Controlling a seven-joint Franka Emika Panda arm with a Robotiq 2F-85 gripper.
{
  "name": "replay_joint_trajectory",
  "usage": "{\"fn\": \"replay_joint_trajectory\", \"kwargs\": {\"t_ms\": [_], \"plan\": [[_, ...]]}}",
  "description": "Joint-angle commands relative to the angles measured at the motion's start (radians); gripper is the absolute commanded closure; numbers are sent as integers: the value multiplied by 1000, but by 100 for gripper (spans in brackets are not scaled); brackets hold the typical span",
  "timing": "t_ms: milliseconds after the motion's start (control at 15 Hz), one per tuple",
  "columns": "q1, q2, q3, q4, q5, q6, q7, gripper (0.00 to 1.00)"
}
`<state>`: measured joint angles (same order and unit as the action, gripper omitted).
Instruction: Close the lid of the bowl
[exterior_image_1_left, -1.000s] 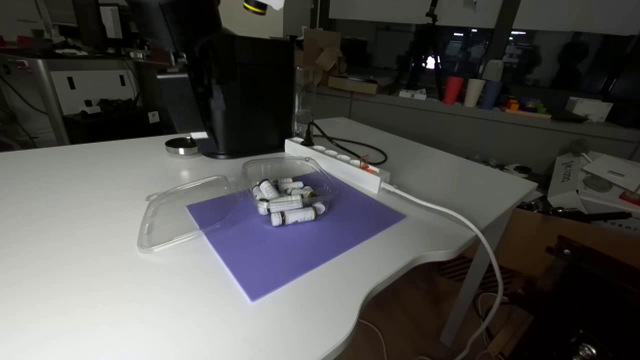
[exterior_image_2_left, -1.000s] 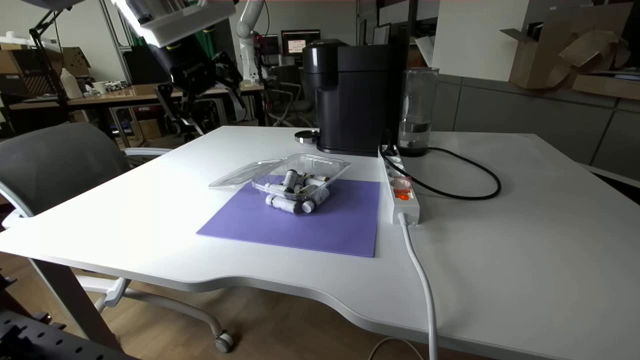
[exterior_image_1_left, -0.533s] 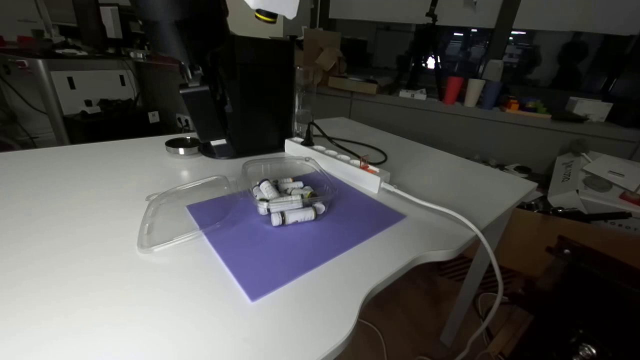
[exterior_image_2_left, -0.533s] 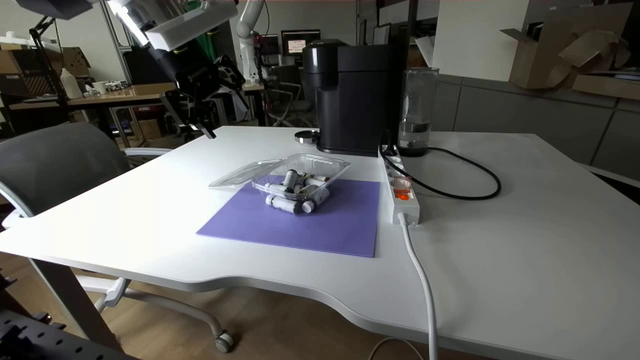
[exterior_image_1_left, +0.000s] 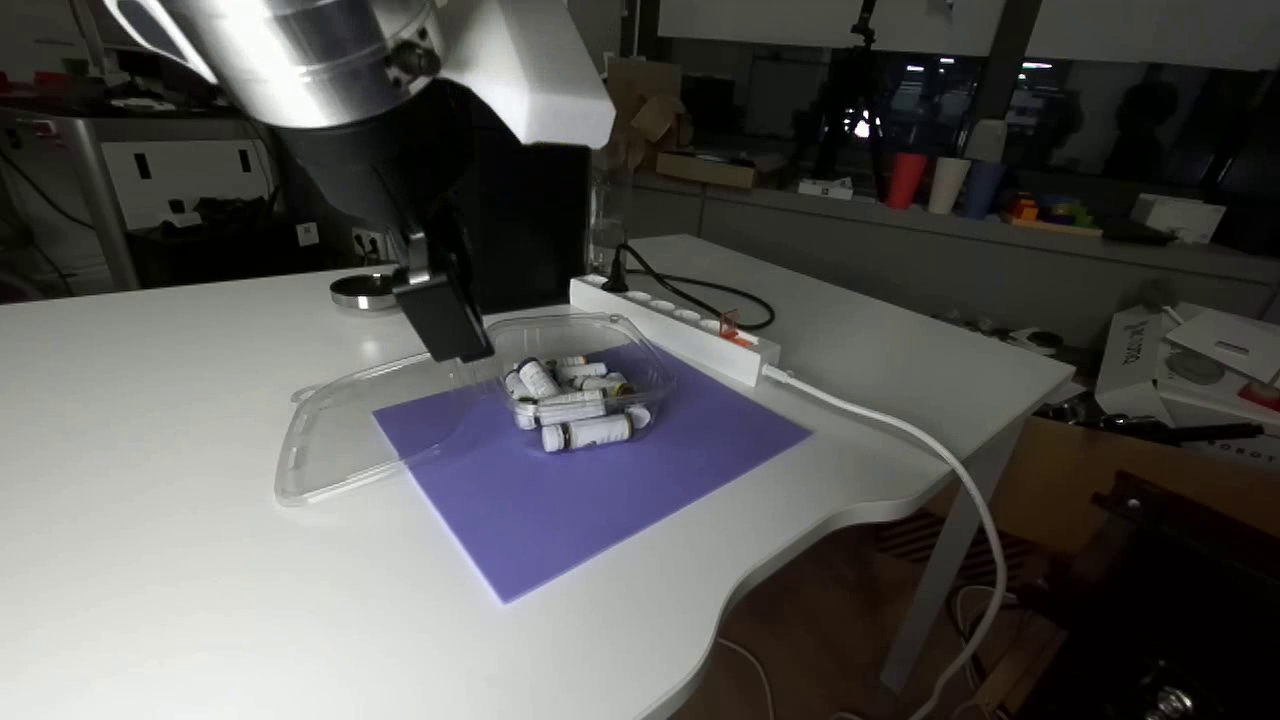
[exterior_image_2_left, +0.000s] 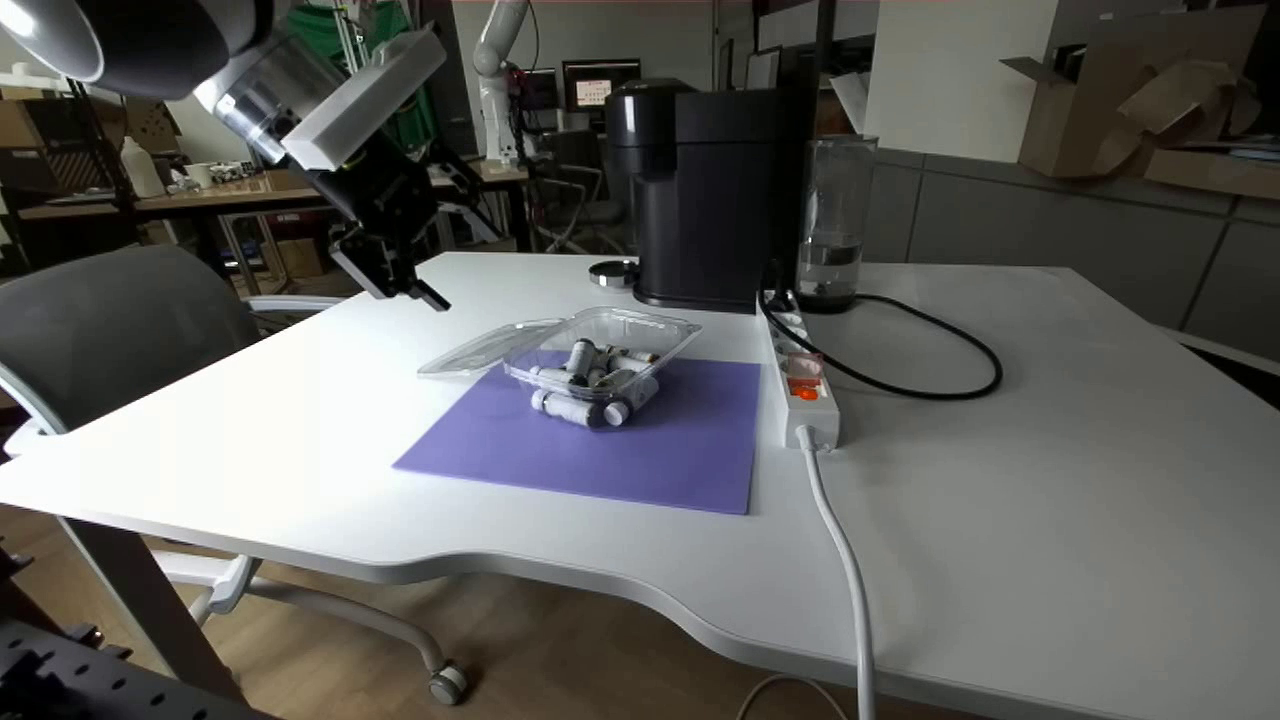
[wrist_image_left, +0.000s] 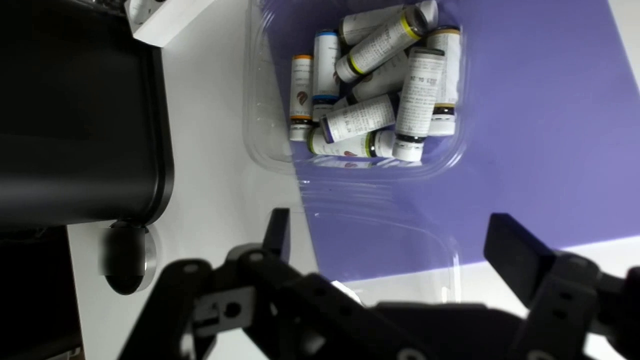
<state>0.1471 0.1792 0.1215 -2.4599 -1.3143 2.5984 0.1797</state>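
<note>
One lid (exterior_image_1_left: 370, 430) lies back from its bowl (wrist_image_left: 254, 115), and the closing is all left to do. The clear plastic slopes beside the bowl, partly over the purple mat (exterior_image_1_left: 600, 490) and partly over the white table (exterior_image_1_left: 180, 590), and looks joined to the bowl along one side (a hinge, perhaps — the see-through material makes that hard to confirm). Near the lid and above it hangs the gripper (wrist_image_left: 392, 237), jaws spread wide with nothing held between them; in an exterior view the fingers (exterior_image_2_left: 430, 295) are apart from the plastic. The bowl rests mostly on the mat, a jumble of vials (wrist_image_left: 420, 95) inside. Judged from here, the job is at the approach: no hold taken, no lift begun. Left to do, most likely — catching the lid's outer edge, swinging it up and over the vials, and pressing it down until the rims meet all round.
</note>
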Motion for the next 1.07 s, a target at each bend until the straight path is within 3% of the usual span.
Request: {"fn": "replay_joint_trajectory", "kwargs": {"t_ms": [0,600,667,1000], "plan": [[10,44,-7,-10,-77,18,152,0],[12,176,-15,42,-199,13,244,0],[5,154,-3,16,-147,13,176,0],[9,174,-2,29,-149,-3,170,0]]}}
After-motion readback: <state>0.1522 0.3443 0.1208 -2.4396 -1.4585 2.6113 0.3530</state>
